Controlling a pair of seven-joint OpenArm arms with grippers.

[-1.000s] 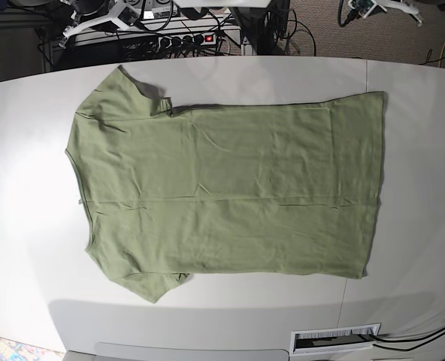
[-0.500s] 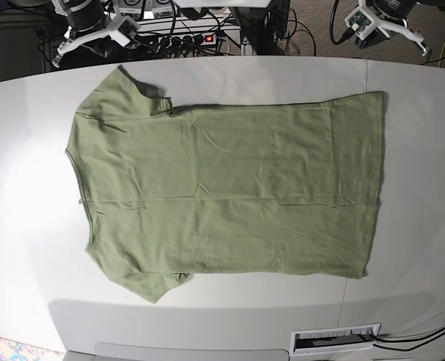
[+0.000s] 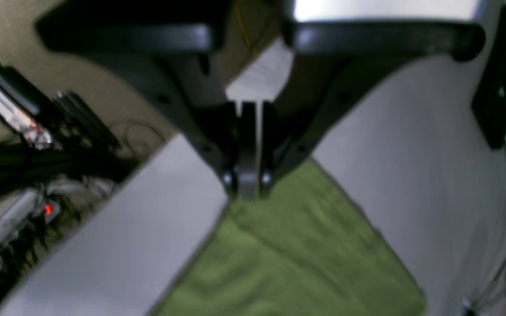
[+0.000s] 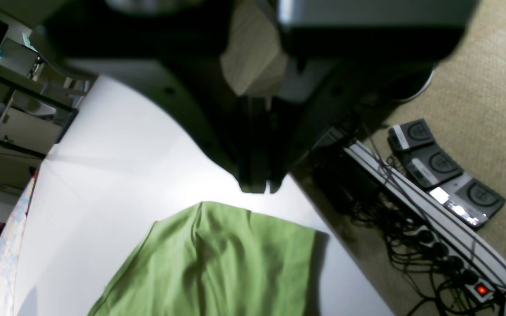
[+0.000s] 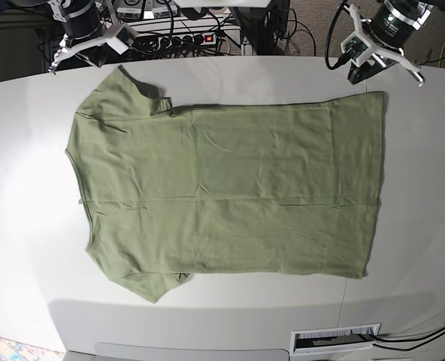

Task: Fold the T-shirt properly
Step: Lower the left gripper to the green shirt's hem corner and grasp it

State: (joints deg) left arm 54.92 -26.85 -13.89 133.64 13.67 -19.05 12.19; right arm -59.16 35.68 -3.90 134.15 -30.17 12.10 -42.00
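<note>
So: the T-shirt (image 5: pixel 222 192) lies flat and spread on the white table (image 5: pixel 27 226), long axis running across the base view, with collar and sleeves at that view's left and the hem at its right. No fold made yet, as far as I can judge.

Both arms sit at the far edge of the table, one over each far corner of the shirt:
- right gripper (image 5: pixel 83 47) (base view's left) hangs by the far sleeve (image 5: pixel 125 86). In its wrist view the jaws stand pressed together with nothing between them, and the sleeve (image 4: pixel 218 259) lies just below and ahead of the tips, apart from them.
- left gripper (image 5: pixel 369 64) (base view's right) hangs by the far hem corner (image 5: pixel 376 96). Its wrist view is blurred; the jaws look closed or very nearly so, only a thin slit of light showing, and nothing is held. That corner of the shirt (image 3: pixel 288 245) starts right under the tips. Touching or just above it, I can't tell.

Key relation: each arm already has its own corner nearest, and the whole shirt lies toward the near table edge from both grippers. A lengthwise fold would probably mean taking the far long edge at both ends and carrying it toward the near edge, square to the long axis. Both would need to open first.
</note>
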